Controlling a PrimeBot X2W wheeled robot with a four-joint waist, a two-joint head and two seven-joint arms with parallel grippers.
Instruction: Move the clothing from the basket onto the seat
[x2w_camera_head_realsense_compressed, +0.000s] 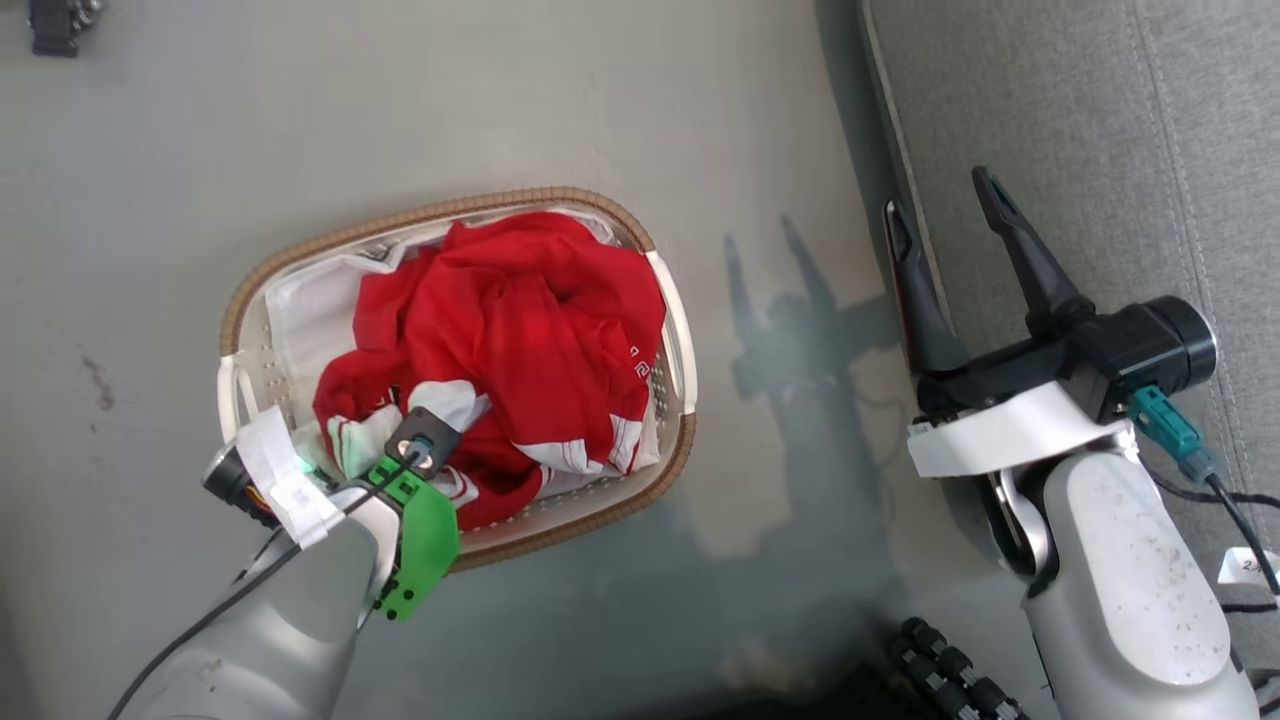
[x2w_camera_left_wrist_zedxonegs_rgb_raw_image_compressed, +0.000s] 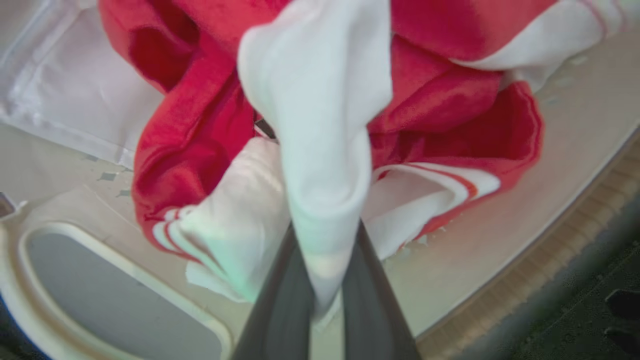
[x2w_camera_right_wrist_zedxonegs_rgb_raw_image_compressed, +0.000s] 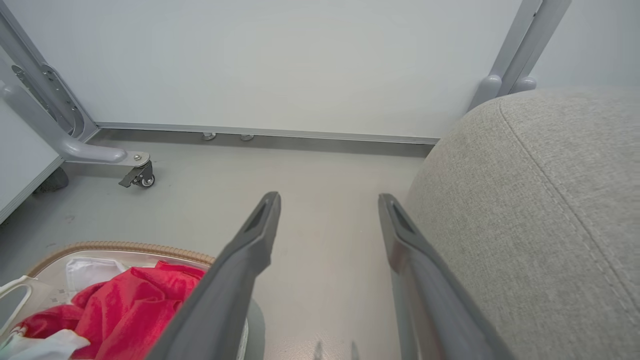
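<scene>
Left end effector (x2w_camera_left_wrist_zedxonegs_rgb_raw_image_compressed: 327, 250) has its two dark fingers pinched together on a white fold of the clothing (x2w_camera_head_realsense_compressed: 520, 320), which is a crumpled red heap with white panels and striped trim. It reaches down into the near-left end of the basket (x2w_camera_head_realsense_compressed: 590, 520), which stands on the grey floor (x2w_camera_head_realsense_compressed: 500, 100).

The step in hand appears to be lifting the garment out. It would be done best with a slow, straight rise, so the thin fold does not slip from the pinch. The lift should go high enough that the trailing fabric clears the brown woven rim without dragging the light basket along. The white liner sheet (x2w_camera_head_realsense_compressed: 310, 310) lies under the heap and should stay behind.

The gripped fold sits right between the fingers. The rest of the heap spreads beyond the fingertips, filling the middle and far end of the basket.

The seat (x2w_camera_head_realsense_compressed: 1100, 120), a large grey cushion, lies well apart to the robot's right. Right end effector (x2w_camera_head_realsense_compressed: 940, 195) hangs at the seat's edge with its fingers spread wide and nothing between them.
</scene>
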